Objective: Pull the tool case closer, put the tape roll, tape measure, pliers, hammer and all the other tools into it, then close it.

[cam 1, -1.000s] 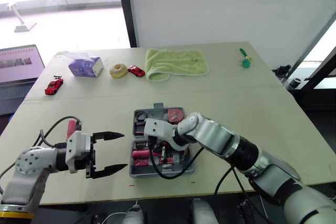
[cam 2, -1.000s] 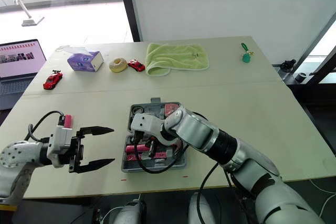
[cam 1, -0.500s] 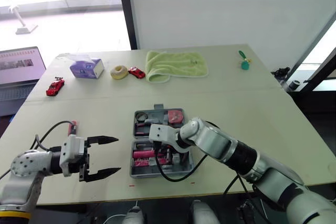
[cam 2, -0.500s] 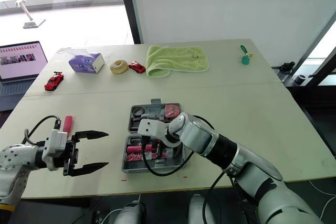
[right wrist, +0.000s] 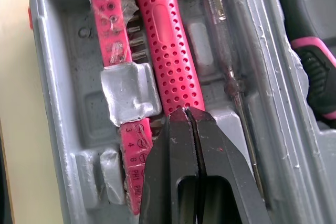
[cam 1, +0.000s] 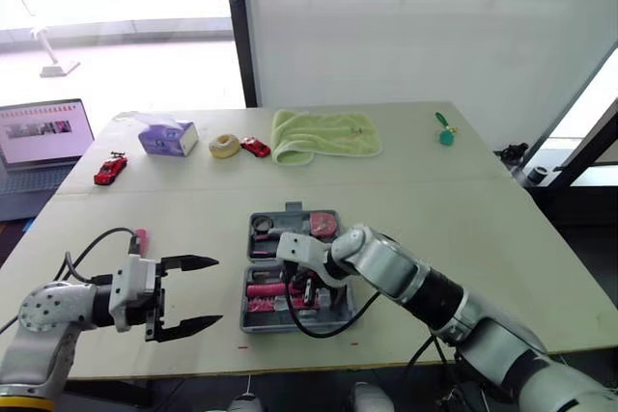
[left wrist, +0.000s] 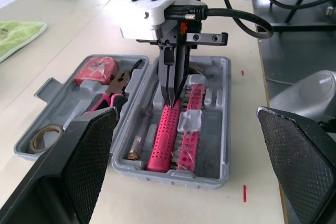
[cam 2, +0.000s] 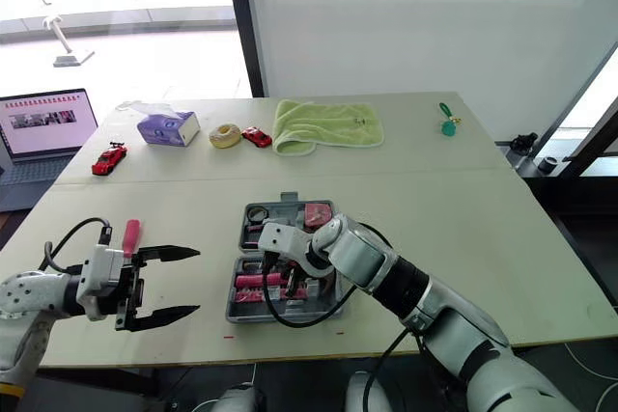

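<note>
Right gripper (left wrist: 173, 96), its two black fingers pressed tightly together and holding nothing, points down into the open grey tool case (left wrist: 220, 145), tips at the end of a pink perforated handle (left wrist: 165, 138) lying in the case's near half. Beside that handle sit a pink strip of bits (right wrist: 112, 29) on one side and a clear-handled screwdriver (right wrist: 220, 24) on the other. Across the hinge, the far half holds pink-and-black pliers (left wrist: 112, 96), a red tape measure (left wrist: 96, 72) and a brownish tape roll (left wrist: 42, 139) in its end compartment.

The case lies flat near the middle of the table's (cam 1: 463, 202) near edge. The left gripper (cam 1: 218, 290) hovers over the table's near left corner, well apart from the case, fingers spread wide and empty, pointing toward it.

Along the far edge, from the left corner: a red toy car (cam 1: 110, 169), a purple tissue box (cam 1: 169, 137), a yellow ring (cam 1: 225, 145), a second red car (cam 1: 255, 147), a green towel (cam 1: 323, 132) and, toward the far right corner, a green tag (cam 1: 444, 130). An open laptop (cam 1: 43, 132) stands just off the left edge.
</note>
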`<act>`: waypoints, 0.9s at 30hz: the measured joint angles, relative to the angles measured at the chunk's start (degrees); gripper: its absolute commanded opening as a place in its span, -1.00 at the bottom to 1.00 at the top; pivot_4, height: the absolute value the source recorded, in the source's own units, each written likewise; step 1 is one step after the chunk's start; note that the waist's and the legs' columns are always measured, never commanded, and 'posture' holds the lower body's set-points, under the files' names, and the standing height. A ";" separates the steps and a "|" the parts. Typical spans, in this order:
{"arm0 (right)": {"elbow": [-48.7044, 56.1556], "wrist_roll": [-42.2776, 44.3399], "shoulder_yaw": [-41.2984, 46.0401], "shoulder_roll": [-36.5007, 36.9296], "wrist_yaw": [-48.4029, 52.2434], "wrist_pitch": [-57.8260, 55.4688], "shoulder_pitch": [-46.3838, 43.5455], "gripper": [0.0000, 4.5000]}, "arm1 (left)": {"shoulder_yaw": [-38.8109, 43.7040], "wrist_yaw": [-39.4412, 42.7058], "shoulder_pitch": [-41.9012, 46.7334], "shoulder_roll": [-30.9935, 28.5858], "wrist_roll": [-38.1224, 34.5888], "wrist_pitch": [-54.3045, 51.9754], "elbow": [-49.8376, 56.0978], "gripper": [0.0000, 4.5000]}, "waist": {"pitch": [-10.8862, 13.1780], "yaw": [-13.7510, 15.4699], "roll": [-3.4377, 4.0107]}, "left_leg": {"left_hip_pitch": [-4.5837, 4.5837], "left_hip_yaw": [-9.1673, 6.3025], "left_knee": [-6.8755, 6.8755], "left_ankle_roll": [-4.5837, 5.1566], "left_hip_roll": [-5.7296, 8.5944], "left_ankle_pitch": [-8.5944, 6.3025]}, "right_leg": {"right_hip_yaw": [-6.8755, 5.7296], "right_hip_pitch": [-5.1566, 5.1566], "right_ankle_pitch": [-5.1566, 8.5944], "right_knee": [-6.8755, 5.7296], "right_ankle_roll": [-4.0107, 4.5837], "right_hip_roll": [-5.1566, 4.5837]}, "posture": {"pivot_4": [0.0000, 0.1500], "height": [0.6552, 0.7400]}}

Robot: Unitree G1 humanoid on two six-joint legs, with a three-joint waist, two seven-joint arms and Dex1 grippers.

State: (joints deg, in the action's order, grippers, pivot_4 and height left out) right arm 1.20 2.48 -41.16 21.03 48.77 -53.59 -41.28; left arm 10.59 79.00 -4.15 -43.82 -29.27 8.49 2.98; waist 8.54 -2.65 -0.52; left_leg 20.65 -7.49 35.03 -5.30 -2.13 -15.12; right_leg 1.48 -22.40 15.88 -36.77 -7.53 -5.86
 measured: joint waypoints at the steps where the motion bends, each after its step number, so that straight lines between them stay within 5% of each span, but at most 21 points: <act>1: 3.63 0.56 2.52 0.74 -0.55 1.61 1.98 -1.00 | 0.23 -0.17 -0.15 -0.02 0.06 0.22 -0.08 1.00 | 0.23 0.07 0.19 | 0.31 0.00 0.06 -0.01 0.00 0.01 | 0.00 -0.25 -0.05 -0.01 -0.09 0.00 | 1.00 1.00; 5: 23.60 5.91 18.06 3.94 -1.55 1.75 5.98 -1.00 | 3.27 -2.11 0.26 -0.12 0.18 1.04 -2.63 1.00 | 0.79 0.25 0.36 | 0.97 -0.16 0.07 -0.16 -0.01 0.11 | -0.10 -1.03 -0.10 -0.33 -0.12 0.03 | 1.00 1.00; 8: 34.44 8.91 29.67 11.31 -1.12 2.40 15.52 -0.67 | 7.73 -3.40 -0.69 -1.90 0.36 1.55 -7.43 1.00 | 0.83 0.72 0.19 | 0.94 -0.13 0.01 -0.09 -0.01 0.06 | -0.14 -0.83 -0.06 -0.04 -0.11 0.01 | 1.00 1.00; 16: 26.13 14.63 65.48 19.44 5.67 13.42 50.78 0.99 | 19.86 -9.33 -3.17 -5.86 2.88 6.08 -28.71 1.00 | 1.19 1.08 -0.07 | 0.81 0.13 0.02 -0.03 -0.03 0.02 | -0.04 -0.55 0.01 0.45 0.13 0.00 | 1.00 1.00; 22: 13.35 15.03 79.67 18.06 4.87 24.83 60.81 0.99 | 27.51 -12.02 -4.53 -11.54 2.96 10.92 -51.59 1.00 | 1.27 0.23 -0.17 | 0.77 0.16 0.00 -0.04 -0.07 0.01 | -0.05 -0.55 0.00 0.45 0.23 0.00 | 1.00 1.00; 27: 10.97 15.86 82.25 15.39 2.64 29.10 64.60 0.99 | 28.51 -12.88 -2.36 -13.95 3.84 13.84 -61.81 1.00 | 1.29 0.42 -0.18 | 0.80 0.16 -0.08 -0.06 -0.09 0.01 | -0.05 -0.56 0.00 0.46 0.24 0.00 | 1.00 1.00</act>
State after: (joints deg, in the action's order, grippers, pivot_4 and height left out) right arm 12.17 18.34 41.09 36.42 51.41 -24.49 23.33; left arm 39.10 66.12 -6.51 -57.77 -25.43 22.33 -58.83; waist 9.83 -2.24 -0.71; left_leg 21.44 -7.33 34.94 -5.36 -2.22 -15.11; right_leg 1.42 -22.96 15.88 -36.31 -7.29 -5.87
